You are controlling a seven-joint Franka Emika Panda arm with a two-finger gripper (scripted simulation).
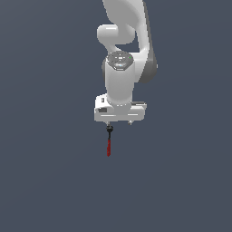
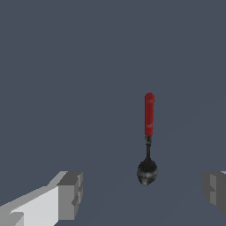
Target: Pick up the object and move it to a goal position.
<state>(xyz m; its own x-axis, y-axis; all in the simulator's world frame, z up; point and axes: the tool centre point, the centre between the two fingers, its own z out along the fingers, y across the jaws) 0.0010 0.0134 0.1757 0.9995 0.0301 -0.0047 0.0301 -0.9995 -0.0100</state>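
Note:
The object point(image 1: 108, 144) is a thin red rod with a black end, shaped like a small spoon. In the exterior view it lies on the dark grey surface just below the white gripper point(image 1: 119, 122), its black end toward the gripper's finger on the exterior view's left. In the wrist view the object point(image 2: 148, 115) lies between the two fingers, and its round black end point(image 2: 147, 171) is nearest them. The gripper point(image 2: 141, 193) is open wide and empty. Its grey pads point(image 2: 70, 194) stand well apart from the object, touching nothing.
The white arm point(image 1: 121, 68) rises above the gripper to the top of the exterior view. A plain dark grey surface point(image 1: 45, 181) fills the rest of both views, with no other object in sight.

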